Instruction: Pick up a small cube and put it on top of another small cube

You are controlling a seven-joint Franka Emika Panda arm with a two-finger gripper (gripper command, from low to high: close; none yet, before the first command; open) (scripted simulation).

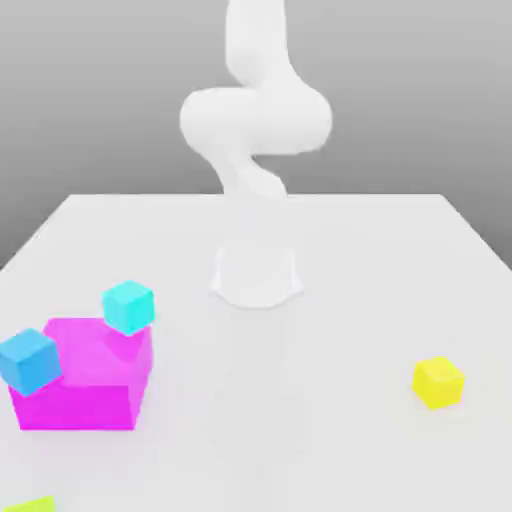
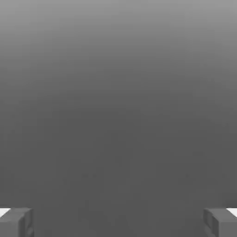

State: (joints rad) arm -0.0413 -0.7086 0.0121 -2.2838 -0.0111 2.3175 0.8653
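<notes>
Jaws spread wide, nothing between them; gripper (image 2: 118, 222) faces blank grey. Small lime-green cube (image 1: 30, 505) sits at the table's (image 1: 340, 300) near edge, below the magenta block (image 1: 85, 385). I judge it light, rigid: pinch opposite flat faces.

Your white table (image 1: 400, 260) carries a magenta block (image 1: 85, 385), a yellow cube (image 1: 438, 382), a lime-green cube (image 1: 30, 505) and the arm's base (image 1: 256, 275).
</notes>
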